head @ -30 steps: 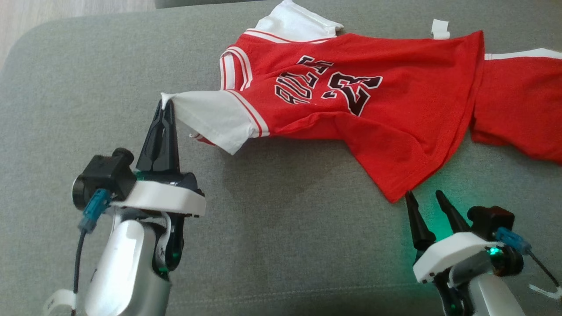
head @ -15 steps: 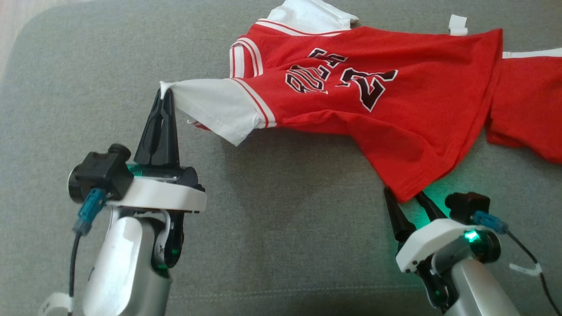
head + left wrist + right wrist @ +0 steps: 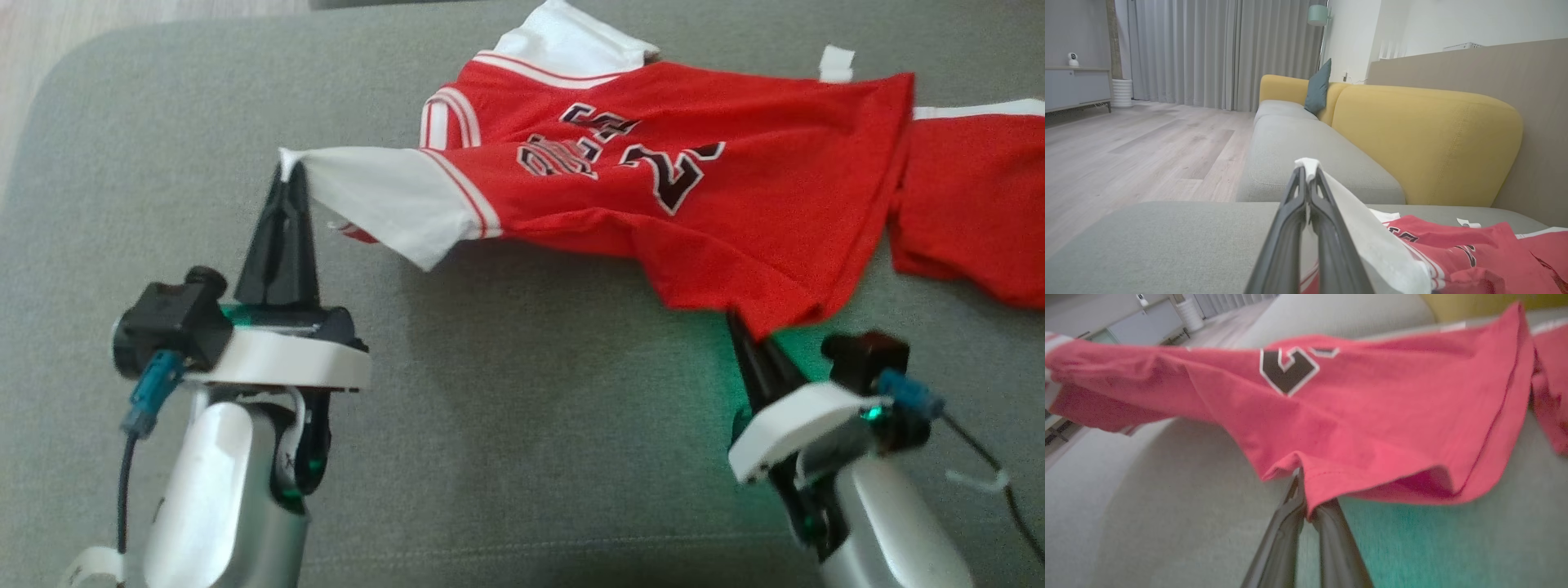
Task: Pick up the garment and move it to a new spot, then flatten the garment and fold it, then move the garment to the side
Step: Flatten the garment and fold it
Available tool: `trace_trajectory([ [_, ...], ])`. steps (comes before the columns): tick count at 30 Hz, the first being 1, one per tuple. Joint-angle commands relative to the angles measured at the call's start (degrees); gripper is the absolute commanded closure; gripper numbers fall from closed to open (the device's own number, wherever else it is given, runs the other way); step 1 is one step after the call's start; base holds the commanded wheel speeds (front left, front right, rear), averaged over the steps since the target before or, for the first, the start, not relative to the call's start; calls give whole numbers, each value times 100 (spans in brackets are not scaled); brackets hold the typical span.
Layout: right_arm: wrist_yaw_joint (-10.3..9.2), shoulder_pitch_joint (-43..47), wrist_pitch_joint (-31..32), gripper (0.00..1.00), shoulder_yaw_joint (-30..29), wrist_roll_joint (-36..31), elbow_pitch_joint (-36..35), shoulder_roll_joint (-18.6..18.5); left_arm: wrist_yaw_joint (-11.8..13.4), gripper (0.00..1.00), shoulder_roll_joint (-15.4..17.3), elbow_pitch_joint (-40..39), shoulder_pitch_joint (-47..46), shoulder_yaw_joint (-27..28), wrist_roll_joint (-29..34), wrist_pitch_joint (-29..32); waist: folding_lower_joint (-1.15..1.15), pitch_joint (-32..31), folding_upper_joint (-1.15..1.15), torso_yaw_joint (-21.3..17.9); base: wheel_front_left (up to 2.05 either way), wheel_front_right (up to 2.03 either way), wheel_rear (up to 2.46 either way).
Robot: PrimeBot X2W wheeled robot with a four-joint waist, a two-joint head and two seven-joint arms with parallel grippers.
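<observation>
A second ago we had the right gripper (image 3: pixel 741 325) with its fingers spread, just short of the near hem corner of the garment (image 3: pixel 735 204). Now its fingers have come together on that corner, and the hem is raised a little off the grey cushion (image 3: pixel 531 425). In the right wrist view the right gripper (image 3: pixel 1302 496) pinches the red hem, with cloth draped over the fingertips. Our left gripper (image 3: pixel 287 170) has not changed its hold: it stays clamped on the tip of the white sleeve, which is pulled out toward the cushion's left edge. The left wrist view shows the left gripper (image 3: pixel 1306 173) with white cloth squeezed between its closed fingers.

The garment lies across the far half of the cushion, chest print upward, stretched between our two grips. Its far sleeve reaches toward the far edge. At the right edge a second piece of red cloth (image 3: pixel 971 220) lies just beside the garment's hem, with a small white tag (image 3: pixel 837 64) near the far edge.

The near half of the cushion between our arms is bare, as is the rounded left corner. In the left wrist view a yellow backrest (image 3: pixel 1425 139) bounds one side and wooden floor (image 3: pixel 1126 151) lies past the other.
</observation>
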Motion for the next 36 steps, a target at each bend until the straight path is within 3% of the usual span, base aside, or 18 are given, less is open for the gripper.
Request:
trace_trajectory([
  [1, 20, -287, -63, 100, 92, -142, -410, -14, 18, 100, 48, -272, -153, 256, 84, -52, 0, -71, 0, -61, 0, 0, 0],
  [4, 20, -513, 94, 100, 34, -254, -1055, -128, -39, 100, 48, -368, -210, 401, 116, -52, 0, -161, 0, -143, 0, 0, 0],
  [10, 20, -1299, 530, 100, -128, -62, -2372, -731, -304, 100, 101, -667, -568, 656, 249, -52, 0, -392, 0, -224, 0, 0, 0],
  [18, 20, -2312, 867, 100, -256, 241, -3007, -1186, -464, 100, 105, -1395, -1430, 817, 293, -52, 0, -770, 0, -180, 0, 0, 0],
  [24, 20, -2565, 1088, 100, -288, 238, -3339, -1047, -418, 100, 173, -2072, -1756, 937, 340, -9, 0, -1047, 0, -188, 0, 0, 0],
  [30, 20, -2297, 1697, 100, -589, 341, -3903, -626, -345, 100, 256, -2592, -1826, 941, 370, 464, 0, -1110, 0, -139, 0, 0, 0],
  [36, 20, -2434, 2198, 100, -941, 254, -4024, -310, -441, 100, 474, -2152, -2224, 933, 347, 1082, 0, -707, 0, -100, 0, 0, 0],
])
